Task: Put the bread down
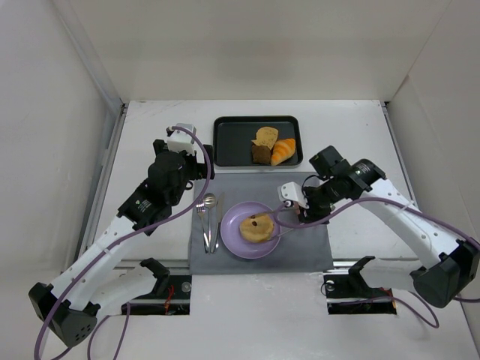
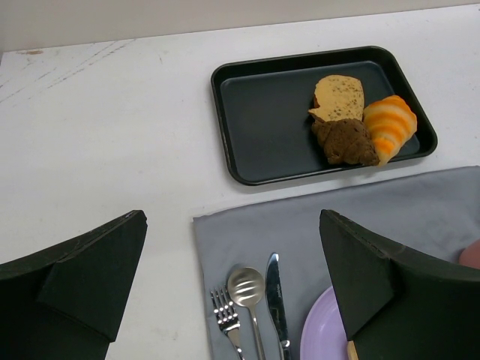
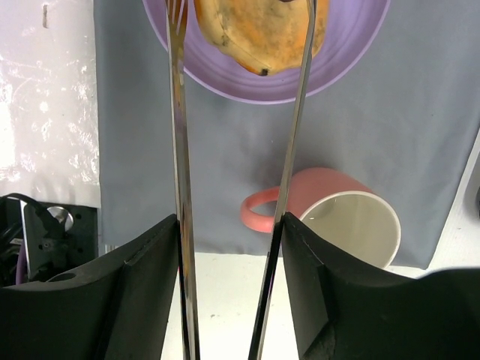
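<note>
The bread (image 1: 256,226), a round tan bun with a dark hollow, lies on the purple plate (image 1: 234,238) on the grey cloth. It also shows at the top of the right wrist view (image 3: 262,34). My right gripper (image 3: 231,225) is part open around metal tongs (image 3: 180,150), fingers pressing on both arms. The tong tips (image 1: 276,219) straddle the bread; I cannot tell whether they squeeze it. My left gripper (image 2: 232,225) is open and empty above the bare table, just left of the black tray.
A black tray (image 1: 229,142) at the back holds a croissant (image 1: 283,151), a brown cake chunk (image 1: 261,154) and a tan slice (image 1: 266,136). Fork, spoon (image 2: 247,285) and knife lie left of the plate. A pink mug (image 3: 330,214) lies on the cloth near my right gripper.
</note>
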